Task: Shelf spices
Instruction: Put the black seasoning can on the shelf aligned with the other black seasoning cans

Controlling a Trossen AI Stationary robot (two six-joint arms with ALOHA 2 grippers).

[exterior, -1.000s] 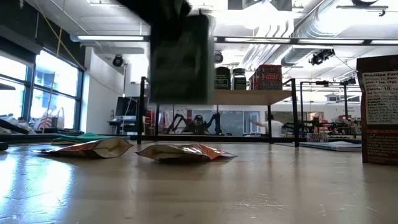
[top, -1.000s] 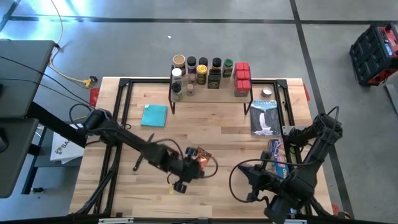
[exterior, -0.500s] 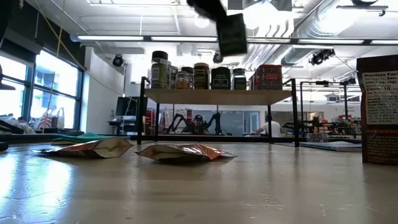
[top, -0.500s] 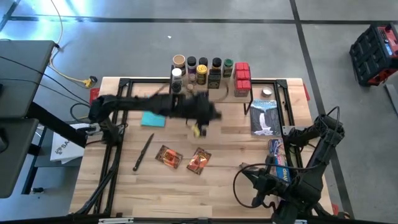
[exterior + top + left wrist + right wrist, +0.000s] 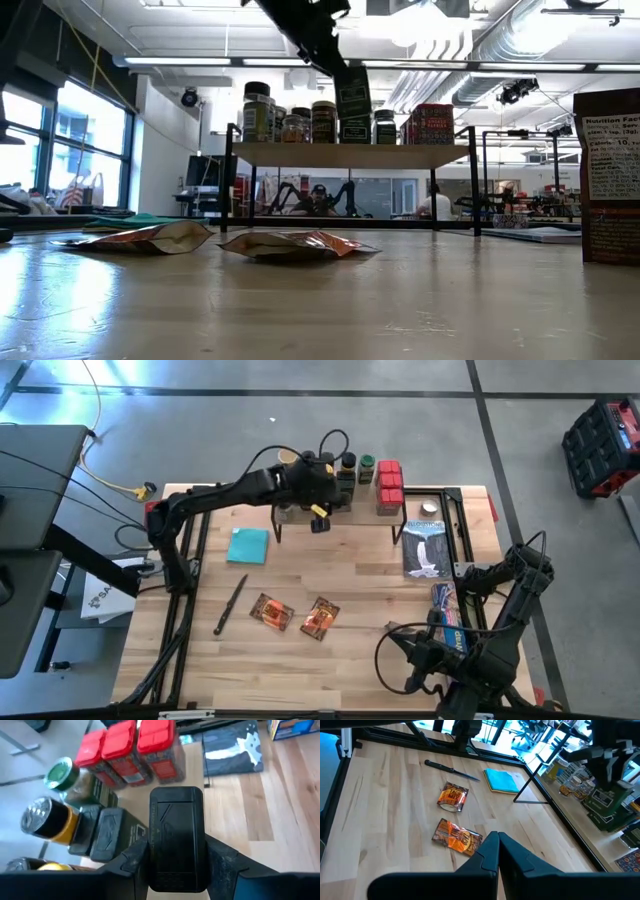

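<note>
Low light-wood riser shelf on thin black legs sits at the table's far edge, its top partly hidden by the left arm. Jars, dark tins and red-lidded boxes crowd it. Left gripper is clamped on a dark rectangular spice tin above the shelf. Right gripper waits near the front right, fingers together. Two orange spice packets lie mid-table.

Two orange packets, black knife, teal cloth, hand closed

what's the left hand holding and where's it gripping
The left hand grips a dark tin by its two long sides, above the shelf.
</note>
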